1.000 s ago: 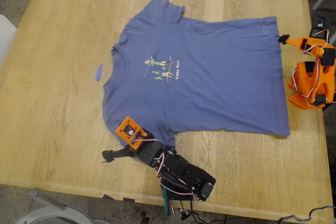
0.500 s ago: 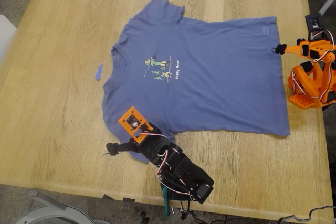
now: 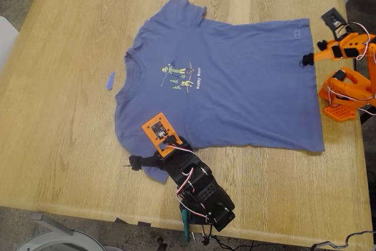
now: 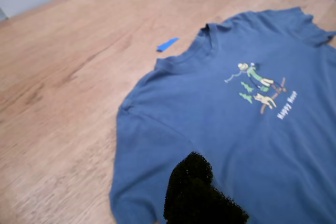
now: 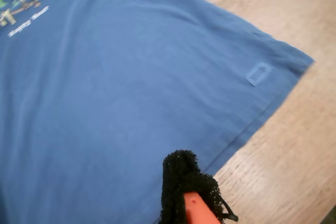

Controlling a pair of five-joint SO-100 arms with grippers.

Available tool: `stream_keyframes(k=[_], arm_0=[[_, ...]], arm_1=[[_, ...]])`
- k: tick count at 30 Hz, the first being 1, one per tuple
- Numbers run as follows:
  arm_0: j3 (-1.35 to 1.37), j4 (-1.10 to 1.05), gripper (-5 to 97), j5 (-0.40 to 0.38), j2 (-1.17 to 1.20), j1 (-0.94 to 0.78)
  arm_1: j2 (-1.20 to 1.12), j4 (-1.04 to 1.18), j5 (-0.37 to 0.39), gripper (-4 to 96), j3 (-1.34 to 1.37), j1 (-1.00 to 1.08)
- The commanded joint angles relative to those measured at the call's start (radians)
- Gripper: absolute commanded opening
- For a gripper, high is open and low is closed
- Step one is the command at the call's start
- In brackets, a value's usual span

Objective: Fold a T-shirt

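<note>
Slate-blue T-shirt point(image 3: 229, 80), green-yellow figure print point(image 3: 178, 76)

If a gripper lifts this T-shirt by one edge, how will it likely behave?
The T-shirt lies flat and thin on the table, so it is probably floppy: lifted by the hem, the rest would likely drape and drag. Pushed, the soft cloth would probably bunch into wrinkles rather than slide whole. It looks light.

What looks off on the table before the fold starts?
Only a small blue strip, loose on the table beside the collar of the T-shirt and apart from it. The shirt lies flat, print up, no bunching or damage visible.
</note>
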Motion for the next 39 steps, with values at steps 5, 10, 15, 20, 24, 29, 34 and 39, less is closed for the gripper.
stream_keyframes(k=[5,10,15,20,24,29,34,39], arm_0=[[-0.166,0.114,55,-0.008,-0.118,0.067],[-0.186,0.135,56,-0.008,-0.183,0.112],[-0.167,0.123,56,-0.006,-0.261,0.13],[-0.101,0.064,57,-0.008,-0.324,0.164],[-0.028,-0.058,58,-0.012,-0.382,0.215],[0.052,-0.255,59,-0.011,-0.472,0.272],[0.13,-0.546,59,-0.006,-0.589,0.295],[0.158,-0.746,59,0.002,-0.693,0.273]], arm_1=[[-0.17,0.002,0.008,43.0,-0.144,-0.179],[-0.318,0.002,0.038,42.4,-0.221,-0.262],[-0.413,0.0,0.087,41.5,-0.23,-0.379],[-0.488,0.0,0.109,41.4,-0.238,-0.425],[-0.574,0.0,0.175,41.0,-0.276,-0.509],[-0.727,-0.003,0.244,40.5,-0.402,-0.607],[-0.888,-0.009,0.284,40.4,-0.535,-0.692],[-1.083,-0.012,0.325,39.6,-0.724,-0.746]])
